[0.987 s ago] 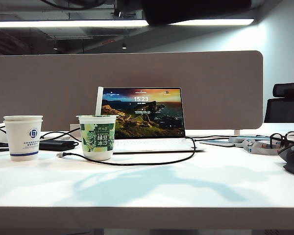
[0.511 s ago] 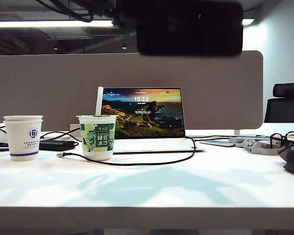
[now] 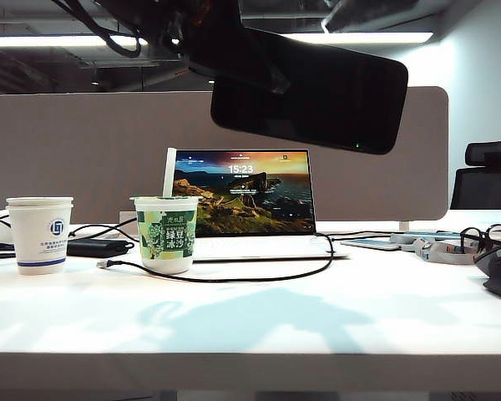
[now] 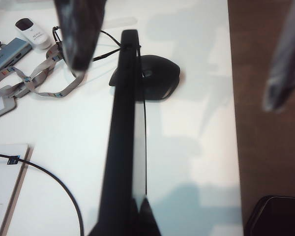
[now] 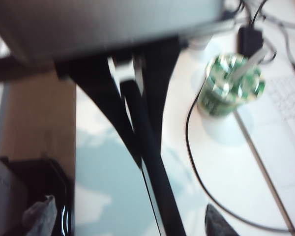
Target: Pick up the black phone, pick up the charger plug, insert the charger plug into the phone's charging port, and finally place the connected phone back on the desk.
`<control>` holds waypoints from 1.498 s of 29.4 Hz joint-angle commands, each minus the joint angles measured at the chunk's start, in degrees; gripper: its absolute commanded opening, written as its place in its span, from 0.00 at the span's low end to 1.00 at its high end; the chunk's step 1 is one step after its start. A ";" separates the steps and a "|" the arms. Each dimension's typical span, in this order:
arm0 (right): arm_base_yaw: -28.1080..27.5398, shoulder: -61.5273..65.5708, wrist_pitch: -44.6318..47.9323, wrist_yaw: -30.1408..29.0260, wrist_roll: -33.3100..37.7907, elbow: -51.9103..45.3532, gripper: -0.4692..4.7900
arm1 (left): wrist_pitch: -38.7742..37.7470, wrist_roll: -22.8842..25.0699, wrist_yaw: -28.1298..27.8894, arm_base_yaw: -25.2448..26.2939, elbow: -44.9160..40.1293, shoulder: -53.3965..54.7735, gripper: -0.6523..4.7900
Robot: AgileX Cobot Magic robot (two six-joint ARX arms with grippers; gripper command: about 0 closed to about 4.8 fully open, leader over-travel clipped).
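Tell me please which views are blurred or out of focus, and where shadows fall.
Exterior view: sharp; the raised black phone casts a soft shadow on the desk. Left wrist view: phone edge fairly sharp, left gripper shut on it. Right wrist view: blurred throughout, green cup smeared.

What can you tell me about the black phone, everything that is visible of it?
The black phone is a flat, glossy, dark slab with rounded corners. It is held in the air above the laptop, tilted, its right end lower. The left gripper is shut on its flat faces at one end. A tiny green light glows near its lower edge. It does not touch the desk.
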 commanded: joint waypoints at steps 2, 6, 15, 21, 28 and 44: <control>0.48 1.44 -0.02 3.19 -2.51 0.24 0.83 | 0.79 1.81 0.92 -0.07 0.48 -0.98 0.11; 0.48 3.15 -0.04 4.48 -4.96 0.24 0.83 | 0.70 1.90 1.03 -0.07 0.48 -1.01 0.11; 0.48 6.49 -0.17 6.25 -7.61 0.24 0.79 | 0.70 1.92 2.62 -0.07 0.48 -1.09 0.11; 0.48 7.41 0.07 7.91 -7.80 0.24 0.25 | 0.68 1.90 2.64 -0.07 0.48 -1.38 0.11; 0.48 7.06 0.17 7.67 -7.78 0.24 0.09 | 1.01 1.68 2.58 0.00 0.46 -1.38 0.44; -1.11 -8.85 3.54 3.32 -3.34 0.28 0.09 | 28.81 -23.06 10.03 2.71 0.46 -1.38 1.00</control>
